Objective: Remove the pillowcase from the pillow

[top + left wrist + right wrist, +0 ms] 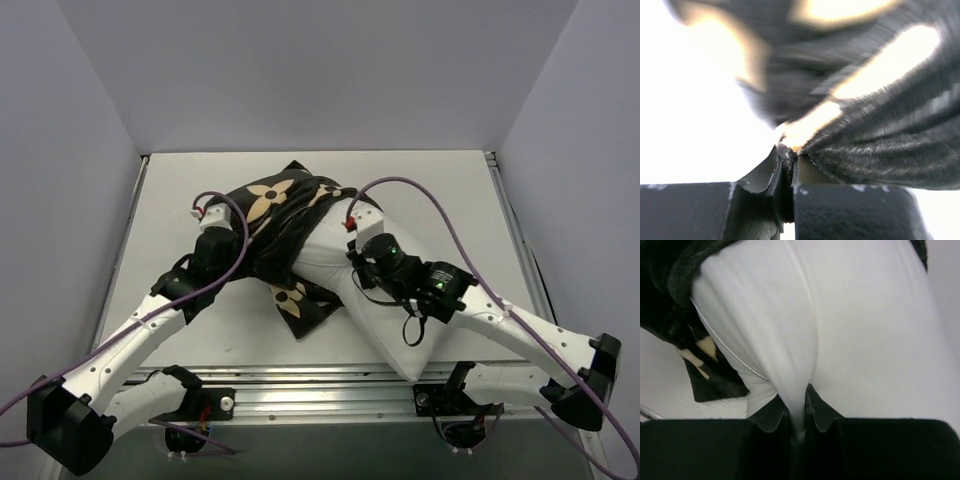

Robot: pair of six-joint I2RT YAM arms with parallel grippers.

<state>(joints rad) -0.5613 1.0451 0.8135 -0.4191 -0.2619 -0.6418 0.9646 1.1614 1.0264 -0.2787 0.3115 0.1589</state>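
Pillow (372, 300) lies diagonally mid-surface (440, 190), near end bare, far end inside the bunched pillowcase (272, 212). Left hand (788, 158) is pinched tight on a pillowcase fold; right hand (800, 401) is pinched on the pillow's white skin. Both look soft, light and limp. The velvety pile likely drags, so grip near the hem.

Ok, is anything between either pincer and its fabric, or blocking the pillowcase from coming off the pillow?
Nothing visible does. The left pincer is shut on the pillowcase, the right pincer on the pillow.
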